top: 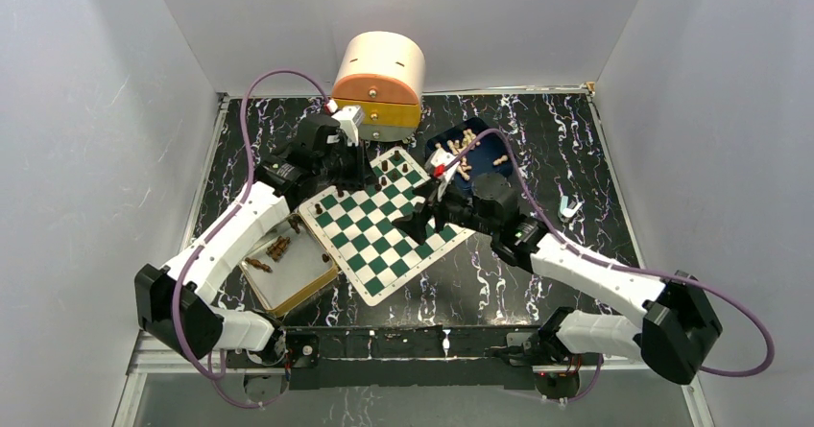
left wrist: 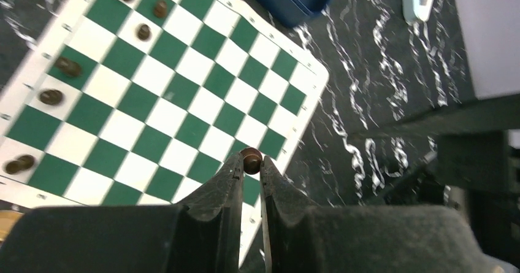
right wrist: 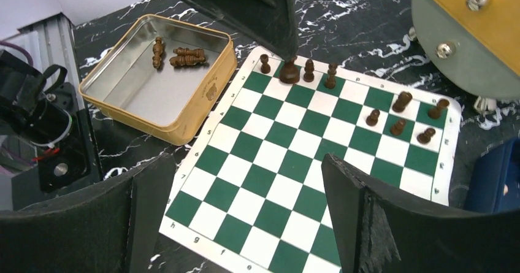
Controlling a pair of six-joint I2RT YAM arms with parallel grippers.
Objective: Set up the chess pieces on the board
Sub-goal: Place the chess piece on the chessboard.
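In the top view the board (top: 370, 249) lies askew at the centre of the frame. A tan tin (top: 299, 275) sits at its lower left and a blue tray (top: 437, 147) of pale chessmen (top: 463, 147) at its upper right. The left gripper (top: 338, 163) reaches over the board's upper left edge, and the right gripper (top: 419, 219) hangs over its right half. At this size neither one's jaws can be read.

The left wrist view settles the first. Its two fingers are pressed together on the round head of a dark piece (left wrist: 251, 160) in the lower middle of the frame. Other dark chessmen (left wrist: 143, 32) stand on the board towards the upper left.

The right wrist view shows its own fingers (right wrist: 343, 205) spread wide with nothing between them but green and white squares. At top centre the left gripper's tip holds the dark piece in line with the far edge row, between standing neighbours. Whether its base touches the square I cannot tell. More dark chessmen lie in the tin at upper left.

The step in hand looks like setting this piece down. It would go best lowered straight, kept upright and centred on its vacant square. The fingers should part only once the base sits flat, and only slightly. They should then rise vertically so the neighbours are not brushed. The right arm does well to keep off that row meanwhile.
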